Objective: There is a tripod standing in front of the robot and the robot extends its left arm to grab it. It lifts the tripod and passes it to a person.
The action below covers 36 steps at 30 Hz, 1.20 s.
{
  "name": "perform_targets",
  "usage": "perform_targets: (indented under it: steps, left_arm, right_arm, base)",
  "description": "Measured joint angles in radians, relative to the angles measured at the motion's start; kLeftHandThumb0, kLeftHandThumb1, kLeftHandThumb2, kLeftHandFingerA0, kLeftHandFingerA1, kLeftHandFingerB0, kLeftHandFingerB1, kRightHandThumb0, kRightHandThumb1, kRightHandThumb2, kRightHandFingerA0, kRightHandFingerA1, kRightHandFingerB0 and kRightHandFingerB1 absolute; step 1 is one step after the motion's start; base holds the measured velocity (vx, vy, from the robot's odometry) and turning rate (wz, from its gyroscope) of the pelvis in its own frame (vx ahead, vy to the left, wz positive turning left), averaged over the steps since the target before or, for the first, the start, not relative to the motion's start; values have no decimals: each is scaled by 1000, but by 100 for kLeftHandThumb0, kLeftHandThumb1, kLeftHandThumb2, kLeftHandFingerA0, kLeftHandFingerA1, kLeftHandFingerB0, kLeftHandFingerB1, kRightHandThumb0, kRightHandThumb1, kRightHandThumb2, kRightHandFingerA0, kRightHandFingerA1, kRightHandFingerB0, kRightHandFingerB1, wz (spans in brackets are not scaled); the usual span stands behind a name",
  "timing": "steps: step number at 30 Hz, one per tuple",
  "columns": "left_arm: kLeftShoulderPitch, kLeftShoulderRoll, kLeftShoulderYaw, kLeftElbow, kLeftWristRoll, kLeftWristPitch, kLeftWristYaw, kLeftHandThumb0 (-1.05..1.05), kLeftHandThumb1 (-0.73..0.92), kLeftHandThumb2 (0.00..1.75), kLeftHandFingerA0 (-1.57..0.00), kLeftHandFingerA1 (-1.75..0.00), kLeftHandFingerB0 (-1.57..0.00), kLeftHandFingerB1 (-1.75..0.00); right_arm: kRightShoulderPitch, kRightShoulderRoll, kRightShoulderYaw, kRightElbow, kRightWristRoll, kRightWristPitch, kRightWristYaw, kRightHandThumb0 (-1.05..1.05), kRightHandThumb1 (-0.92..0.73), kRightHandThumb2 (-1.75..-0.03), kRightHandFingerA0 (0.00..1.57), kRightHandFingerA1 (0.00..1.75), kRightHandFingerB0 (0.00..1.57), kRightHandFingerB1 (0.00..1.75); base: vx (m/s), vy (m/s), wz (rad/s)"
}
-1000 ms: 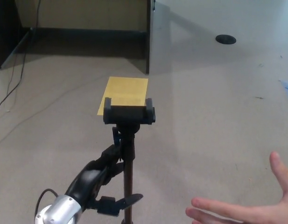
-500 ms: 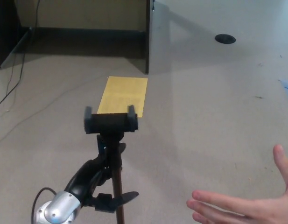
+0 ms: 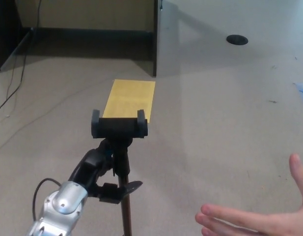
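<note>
Left hand (image 3: 99,169) grips the tripod (image 3: 120,162) just below its phone clamp, while a person's open hand (image 3: 261,216) waits near right.

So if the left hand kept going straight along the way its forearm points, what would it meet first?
Nothing new: the left hand already sits against the tripod pole. Beyond lies the yellow sheet on the floor, though depth is unclear.

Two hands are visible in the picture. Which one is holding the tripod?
The robot's left hand, black, at lower left, grips the tripod just under its phone clamp. The person's hand, at lower right, is open, palm up, and touches nothing.
</note>
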Motion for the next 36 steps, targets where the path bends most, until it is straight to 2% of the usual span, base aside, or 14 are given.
perform_targets:
  steps: [9,12,13,14,15,17,18,20,23,27,29,30,31,36]
  left_arm:
    - [-52,-48,-19,68,14,-49,29,-53,41,66,-39,-48,-9,-27]
    - [-57,-64,-36,69,18,-59,26,-40,57,69,-75,-56,-15,-34]
    - [-59,-66,-51,71,23,-65,26,-40,57,69,-75,-56,-15,-34]
    - [-61,-65,-65,74,27,-71,26,-27,75,64,-89,-52,-29,-32]
    - [-63,-64,-78,75,32,-76,25,-27,75,64,-89,-52,-29,-32]
    - [-68,-64,-101,70,36,-79,20,-6,83,65,-109,-74,-70,-46]
    - [-68,-64,-110,66,36,-79,16,-5,85,64,-104,-92,-81,-55]
    - [-68,-65,-124,60,37,-80,10,-4,85,65,-101,-99,-83,-61]
    - [-68,-66,-135,54,38,-80,9,-2,87,70,-91,-125,-75,-104]
    - [-68,-71,-134,60,39,-95,20,-5,89,66,-71,-148,-65,-119]
    - [-65,-75,-126,61,37,-95,24,-6,90,65,-68,-152,-60,-122]
    - [-65,-75,-123,63,37,-95,26,-4,89,65,-69,-153,-60,-124]
    - [-65,-75,-121,64,37,-97,27,-4,89,67,-68,-152,-61,-126]
    - [-62,-74,-109,60,35,-108,26,-5,84,75,-73,-146,-68,-121]
  right_arm:
    - [-11,-1,-2,-5,0,-4,6,-42,-70,-61,69,44,54,39]
    - [-13,-1,-4,-5,2,-13,11,-44,-70,-61,69,43,54,38]
    - [-14,-1,-5,-5,3,-14,12,-44,-70,-61,69,43,54,38]
    - [-15,-1,-5,-5,3,-14,13,-44,-70,-61,69,43,54,38]
    - [-17,-1,-5,-5,3,-14,14,-44,-70,-61,69,43,54,38]
    - [-23,-1,-5,-5,3,-12,15,-44,-69,-60,70,43,54,38]
    - [-25,-1,-5,-6,2,-11,15,-42,-70,-61,68,43,54,38]
    - [-28,-1,-5,-6,2,-10,15,-42,-70,-61,67,42,54,38]
    - [-33,-1,-4,-5,1,-7,15,-41,-70,-61,65,42,52,38]
    - [-42,-1,-5,-4,1,0,15,-41,-70,-61,67,43,52,38]
    - [-42,-1,-5,-4,1,2,15,-42,-70,-60,70,43,53,38]
    - [-41,-1,-5,-5,1,3,15,-47,-57,-85,62,57,48,52]
    - [-41,-1,-5,-5,1,3,15,-43,-70,-61,70,43,53,37]
    - [-42,-1,-5,-5,0,5,16,-41,-70,-61,67,43,53,38]
  base:
    - [0,0,0]
    - [0,0,0]
    - [0,0,0]
    - [0,0,0]
    - [0,0,0]
    - [0,0,0]
    - [0,0,0]
    - [0,0,0]
    - [0,0,0]
    - [0,0,0]
    - [0,0,0]
    - [0,0,0]
    - [0,0,0]
    - [0,0,0]
